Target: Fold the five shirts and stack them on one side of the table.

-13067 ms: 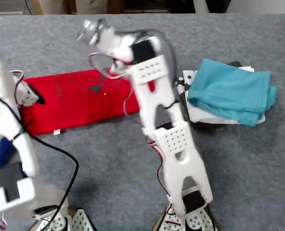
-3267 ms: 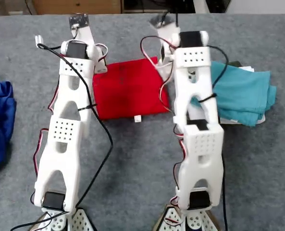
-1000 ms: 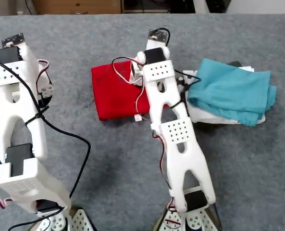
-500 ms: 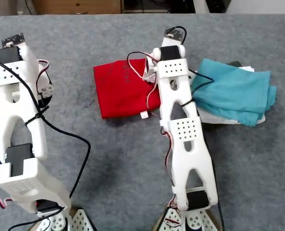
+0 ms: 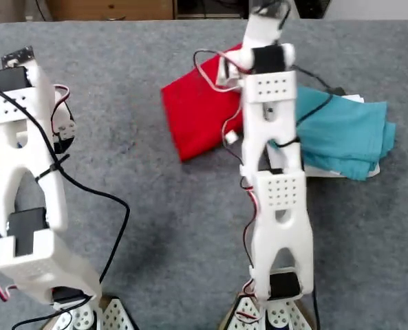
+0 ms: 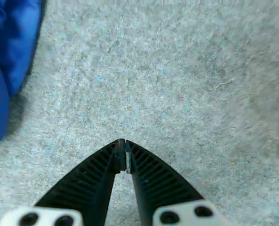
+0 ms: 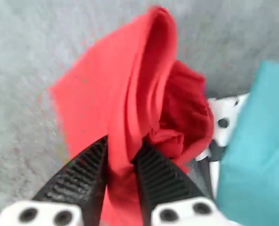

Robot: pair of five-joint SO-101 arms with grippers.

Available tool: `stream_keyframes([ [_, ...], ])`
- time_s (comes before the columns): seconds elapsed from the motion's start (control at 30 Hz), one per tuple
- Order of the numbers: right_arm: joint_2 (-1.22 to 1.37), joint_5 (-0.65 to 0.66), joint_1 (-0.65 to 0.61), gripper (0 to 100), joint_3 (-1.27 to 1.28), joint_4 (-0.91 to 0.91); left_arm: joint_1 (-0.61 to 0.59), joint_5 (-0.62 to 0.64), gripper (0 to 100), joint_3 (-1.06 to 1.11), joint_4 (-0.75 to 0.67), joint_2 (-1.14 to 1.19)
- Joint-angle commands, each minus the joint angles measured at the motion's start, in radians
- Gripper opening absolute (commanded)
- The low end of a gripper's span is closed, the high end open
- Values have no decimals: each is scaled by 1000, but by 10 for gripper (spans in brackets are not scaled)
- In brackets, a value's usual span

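A folded red shirt hangs partly lifted at the table's middle back, tilted toward the stack. My right gripper is shut on its bunched edge, seen up close as red shirt. The right arm reaches over it. A teal shirt tops the stack of folded shirts at the right, with a black-and-white spotted shirt under it. A blue shirt lies crumpled at the far left. My left gripper is shut on nothing above bare grey table, near the left edge.
The grey table has free room in front of the shirts and between the two arms. The left arm stands along the left side, its cables hanging beside it. Wooden furniture stands behind the table's far edge.
The right arm has swung right and back, dragging and lifting the red shirt toward the teal stack. The left arm has stayed at the left side.
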Motion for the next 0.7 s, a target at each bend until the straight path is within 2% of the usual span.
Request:
stream_keyframes([
  [0.0,-142,34,25,9,-35,17,-11,6,19,-8,-3,-104],
  [0.27,-145,60,33,9,-39,18,-3,5,19,-6,-3,-179],
  [0.5,-265,107,128,9,-31,18,-9,5,19,-6,3,-180],
  [0.67,-341,124,228,9,133,18,-2,6,19,-6,3,-180],
])
